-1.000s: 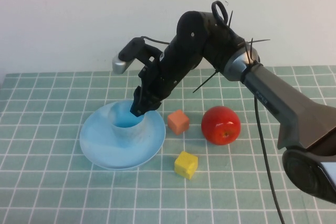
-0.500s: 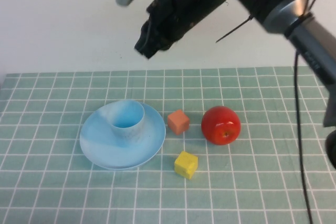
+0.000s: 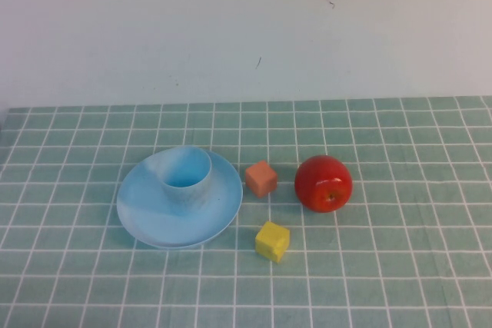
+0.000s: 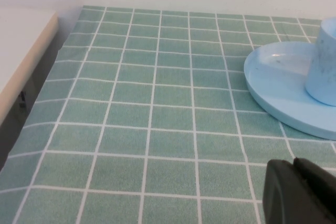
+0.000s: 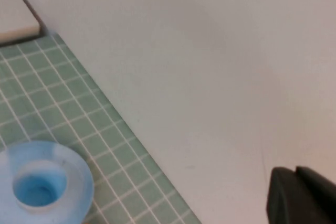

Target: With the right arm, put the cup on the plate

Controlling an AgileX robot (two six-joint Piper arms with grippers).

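Standing upright on the round shallow light blue plastic plate (image 3: 146,217), left of centre: small light blue plastic tumbler cup (image 3: 187,178) | left gripper (image 4: 299,192) low beside plate, opening cannot tell | right gripper (image 5: 302,195) high above, cup far below, opening cannot tell

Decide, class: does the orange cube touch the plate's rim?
Apart. The high view shows green cloth between the orange cube and the plate; both pincers are outside it.

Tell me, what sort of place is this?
Probably a robot test bench, not a kitchen: a green checked tablecloth against a bare wall, with a cup on a plate, an apple and toy cubes.
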